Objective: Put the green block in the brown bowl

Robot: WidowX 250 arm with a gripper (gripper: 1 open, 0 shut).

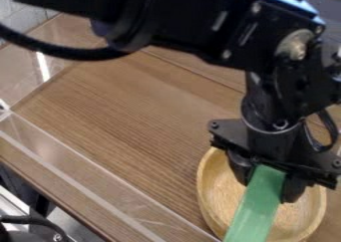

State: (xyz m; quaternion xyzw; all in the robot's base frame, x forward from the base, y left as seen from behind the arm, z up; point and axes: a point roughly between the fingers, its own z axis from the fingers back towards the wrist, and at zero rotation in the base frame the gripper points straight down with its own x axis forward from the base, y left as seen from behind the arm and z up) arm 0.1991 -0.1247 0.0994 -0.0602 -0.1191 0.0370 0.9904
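Placement stage: my claw (273, 178) is clenched on the upper end of the green block (258, 212), which hangs slanted down toward the near edge of the table, its lower end over the near part of the brown bowl (210, 191) at the table's near right corner. Whether the block's tip touches the bowl's floor cannot be told. As I judge it, carrying is done and release remains: the next move calls for parting my jaws so the block drops inside the rim, taking care that its long lower end does not tip out over the near wall. The wood-grain table (127, 117) is otherwise bare, edged at left by a clear shiny sheet (34, 136); beyond is dim room.
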